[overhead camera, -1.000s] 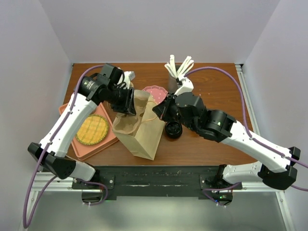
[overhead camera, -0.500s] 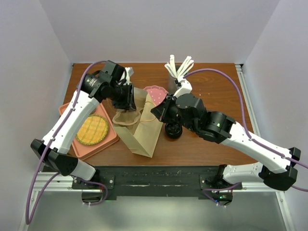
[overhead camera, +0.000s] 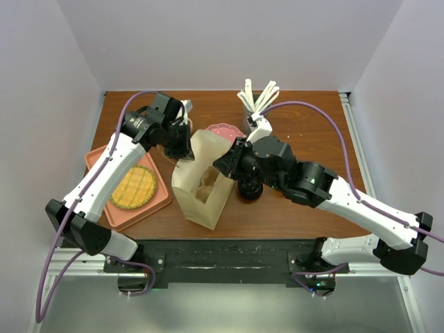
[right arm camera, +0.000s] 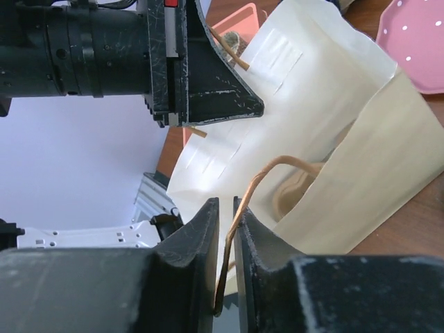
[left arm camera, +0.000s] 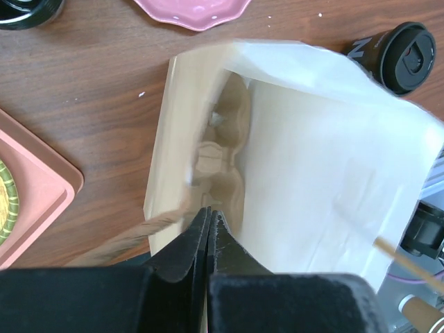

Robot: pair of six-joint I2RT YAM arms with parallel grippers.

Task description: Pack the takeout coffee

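Two grippers on one bag (overhead camera: 201, 186), and its mouth stands wide between them. This looks like the hold-the-bag-ready step, with the coffee not yet in. The tray (overhead camera: 158, 198) lies to the left of the left fingers, clear of the bag wall. The plate (left arm camera: 194, 10) sits ahead of them, past the far rim. Down beyond the left fingertips a cardboard carrier (left arm camera: 220, 156) rests inside the bag.

The cup (left arm camera: 409, 47), black lid on, stands on the table outside the bag, ahead and right of those fingers. Left gripper (left arm camera: 208, 216) is shut tight beside the left handle (left arm camera: 132, 239). Right gripper (right arm camera: 225, 215) is nearly closed, with the right handle (right arm camera: 244, 198) loose across its fingers.

Next, I'd judge, one arm must fetch that cup while the other holds the mouth up. The paper rim is soft and may sag, and room between cup, bag and plate looks tight.
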